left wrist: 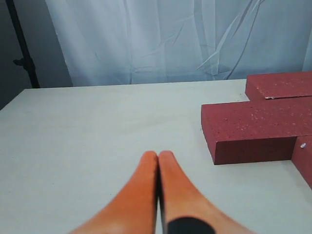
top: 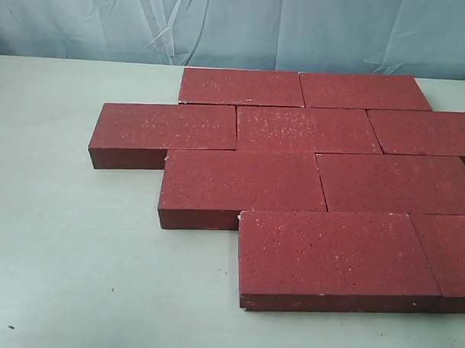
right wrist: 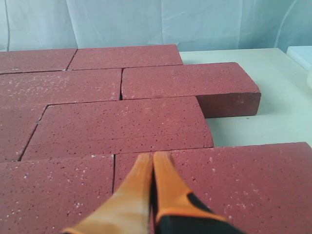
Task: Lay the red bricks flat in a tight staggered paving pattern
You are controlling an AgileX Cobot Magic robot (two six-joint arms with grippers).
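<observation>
On the pale table [top: 76, 275], speckled red bricks [top: 240, 182] in flat staggered rows — left fingers [left wrist: 141, 190] and right fingers [right wrist: 165, 183] closed, empty.

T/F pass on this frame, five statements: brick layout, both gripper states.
1. The red bricks lie flat in staggered rows. True.
2. One brick is stacked on top of another. False: all sit in a single layer on the table.
3. The left gripper is shut and holds nothing. True.
4. The right gripper is clamped on a brick. False: it is shut on nothing, with its tips over the bricks' top faces.
5. The left gripper is over the bricks. False: it is over bare table, with the bricks off to one side.
</observation>
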